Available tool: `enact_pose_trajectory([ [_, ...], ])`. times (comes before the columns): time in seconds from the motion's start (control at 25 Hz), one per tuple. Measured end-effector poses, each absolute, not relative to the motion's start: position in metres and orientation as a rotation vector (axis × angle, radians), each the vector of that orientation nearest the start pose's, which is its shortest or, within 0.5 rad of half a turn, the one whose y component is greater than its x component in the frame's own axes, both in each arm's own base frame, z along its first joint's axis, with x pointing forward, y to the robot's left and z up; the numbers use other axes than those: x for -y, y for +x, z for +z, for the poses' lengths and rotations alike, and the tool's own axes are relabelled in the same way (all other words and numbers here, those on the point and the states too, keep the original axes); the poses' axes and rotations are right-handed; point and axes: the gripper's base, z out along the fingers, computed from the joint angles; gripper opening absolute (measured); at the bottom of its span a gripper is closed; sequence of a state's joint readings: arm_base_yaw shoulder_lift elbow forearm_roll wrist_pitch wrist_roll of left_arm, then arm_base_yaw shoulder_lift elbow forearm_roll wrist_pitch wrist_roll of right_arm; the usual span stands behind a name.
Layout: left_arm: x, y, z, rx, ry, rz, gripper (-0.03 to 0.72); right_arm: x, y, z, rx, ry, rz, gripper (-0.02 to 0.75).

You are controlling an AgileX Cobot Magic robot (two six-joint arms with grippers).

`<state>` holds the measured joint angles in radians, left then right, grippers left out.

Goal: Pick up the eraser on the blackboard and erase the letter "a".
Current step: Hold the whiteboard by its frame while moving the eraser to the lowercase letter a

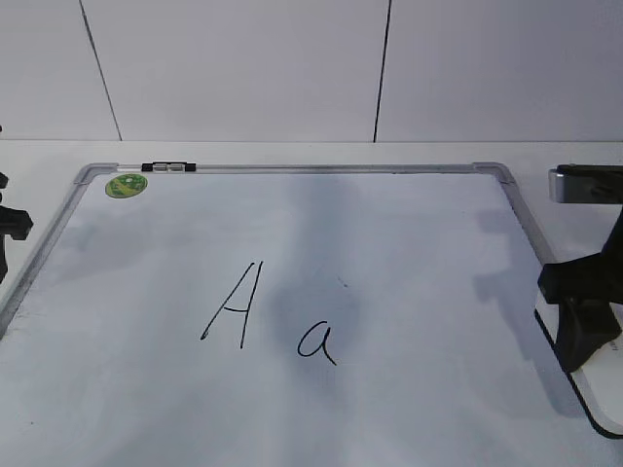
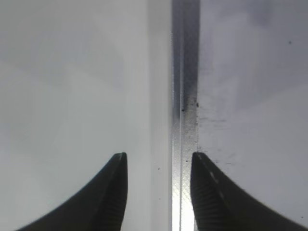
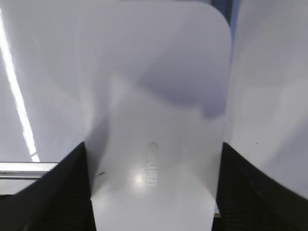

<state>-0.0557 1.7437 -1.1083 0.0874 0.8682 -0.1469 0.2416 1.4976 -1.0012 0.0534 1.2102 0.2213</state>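
The blackboard [image 1: 389, 243] lies flat on the table. The small letter "a" [image 1: 318, 342] is written at its lower middle, right of a taller capital "A" [image 1: 232, 306]. The white eraser [image 1: 586, 384] is held in my right gripper above the board's right edge, its dark underside showing as a thin rim. My right gripper [image 1: 582, 326] sits over it. In the right wrist view the eraser [image 3: 154, 96] fills the space between both fingers of the right gripper [image 3: 154, 147], which touch its sides. My left gripper [image 2: 159, 156] is open and empty over the board's left frame [image 2: 185, 144]. It barely shows in the exterior view [image 1: 12, 222].
A round green sticker [image 1: 126, 185] and a small black clip [image 1: 167, 167] sit at the board's far left corner. A white wall stands behind the table. Part of the right arm [image 1: 584, 183] hangs above the board's right edge.
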Motion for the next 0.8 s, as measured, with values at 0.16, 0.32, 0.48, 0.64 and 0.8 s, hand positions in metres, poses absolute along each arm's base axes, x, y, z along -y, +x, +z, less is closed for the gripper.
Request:
enact_pose_trajectory([
  [0.16, 0.005, 0.329, 0.185, -2.994, -0.130, 0.053, 0.326, -0.067, 0.243, 0.237, -3.197, -0.039, 0.033, 0.561],
  [0.32, 0.006, 0.333, 0.174, -3.016, -0.150, 0.032, 0.324, -0.071, 0.242, 0.237, -3.195, -0.073, 0.021, 0.561],
  [0.48, 0.006, 0.334, 0.173, -3.013, -0.140, 0.030, 0.323, -0.070, 0.242, 0.237, -3.194, -0.076, 0.012, 0.561],
  [0.64, 0.006, 0.334, 0.173, -3.012, -0.124, 0.031, 0.323, -0.070, 0.242, 0.237, -3.193, -0.081, 0.009, 0.561],
  [0.8, 0.006, 0.334, 0.173, -3.008, -0.096, 0.032, 0.322, -0.070, 0.242, 0.237, -3.193, -0.081, 0.009, 0.561],
])
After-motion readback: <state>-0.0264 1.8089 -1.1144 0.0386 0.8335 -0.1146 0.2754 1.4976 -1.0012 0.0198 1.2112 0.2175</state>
